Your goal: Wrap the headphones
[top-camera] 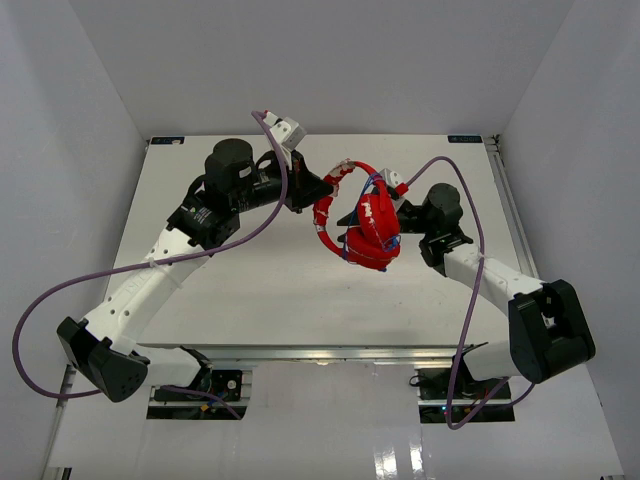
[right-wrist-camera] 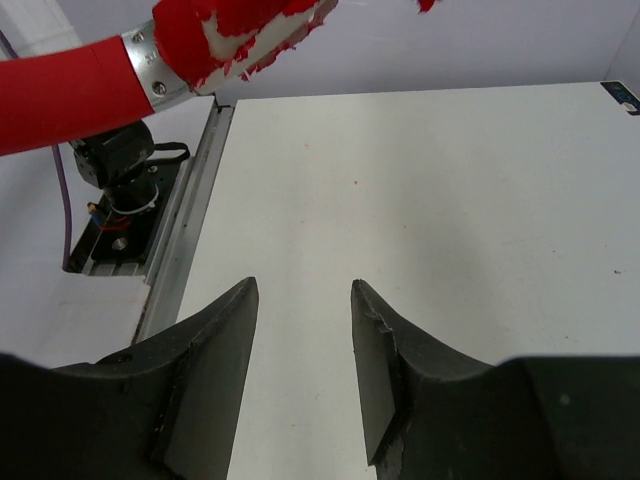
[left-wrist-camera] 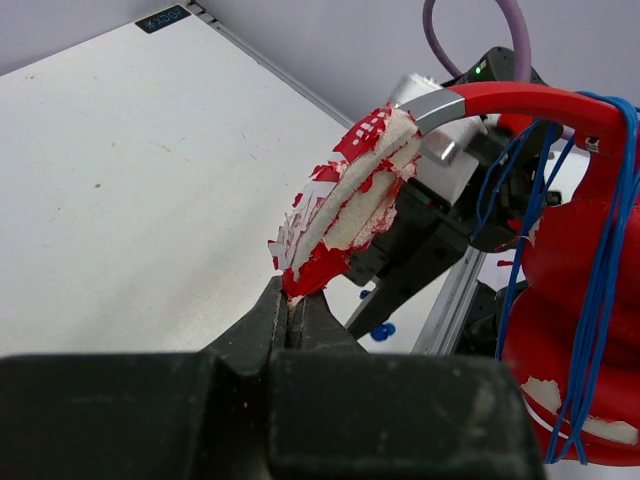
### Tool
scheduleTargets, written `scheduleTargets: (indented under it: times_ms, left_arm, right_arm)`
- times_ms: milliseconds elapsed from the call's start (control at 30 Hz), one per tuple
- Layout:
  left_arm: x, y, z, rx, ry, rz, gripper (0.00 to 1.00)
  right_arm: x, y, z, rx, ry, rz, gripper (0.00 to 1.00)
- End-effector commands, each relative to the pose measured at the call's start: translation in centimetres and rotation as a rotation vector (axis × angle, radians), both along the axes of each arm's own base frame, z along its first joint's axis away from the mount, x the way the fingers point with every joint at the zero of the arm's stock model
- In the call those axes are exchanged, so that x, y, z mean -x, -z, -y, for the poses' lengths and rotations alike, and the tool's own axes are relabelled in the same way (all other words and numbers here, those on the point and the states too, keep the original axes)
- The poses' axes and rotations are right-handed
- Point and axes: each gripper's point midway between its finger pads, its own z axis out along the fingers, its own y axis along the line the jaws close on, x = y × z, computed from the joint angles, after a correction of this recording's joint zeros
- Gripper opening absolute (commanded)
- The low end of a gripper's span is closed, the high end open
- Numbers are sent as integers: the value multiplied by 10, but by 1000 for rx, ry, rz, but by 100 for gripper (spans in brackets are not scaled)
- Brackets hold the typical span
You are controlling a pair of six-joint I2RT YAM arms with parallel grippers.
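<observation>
the red headphones (top-camera: 365,228) hang in the air between the two arms, clear of the white worktop (top-camera: 250,290) that lies beneath them. their headband (left-wrist-camera: 520,98) arches over the red cups (left-wrist-camera: 580,290). the band's padding (left-wrist-camera: 350,200) is badly worn, its red skin flaking off a pale core. a thin blue cable (left-wrist-camera: 600,250) runs in several strands round the cups, from the band down past their lower side.

the left tool (left-wrist-camera: 297,300) is pressed together on the low tip of that flaking padding, pinching the headphones at the end of the band away from the cups. the right tool (right-wrist-camera: 300,340) sits on the opposite side of the headphones, just under the band. its two fingers (right-wrist-camera: 215,370) stand spread with nothing between them, and only bare worktop shows through the gap. in the right wrist view the smooth red stretch of the band and its metal collar (right-wrist-camera: 145,65) cross above those fingers without touching them.

a small blue piece (left-wrist-camera: 383,330) shows below the padding in the left wrist view, too small to identify. thick purple robot cables (top-camera: 130,268) trail from both arms on either side of the headphones.
</observation>
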Motion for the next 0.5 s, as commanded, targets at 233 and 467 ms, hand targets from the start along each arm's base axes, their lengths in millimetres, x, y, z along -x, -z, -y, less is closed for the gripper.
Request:
scheduleTargets:
  times_ms: [233,467]
  left_arm:
    - [21,-57,-5,110,37,92,0]
    - [38,-57,-2,112,121,103,0]
  right_arm:
    - [-47,2,-4,68,259,-2,51]
    - [-87,-12,-3,69,419,-124,61]
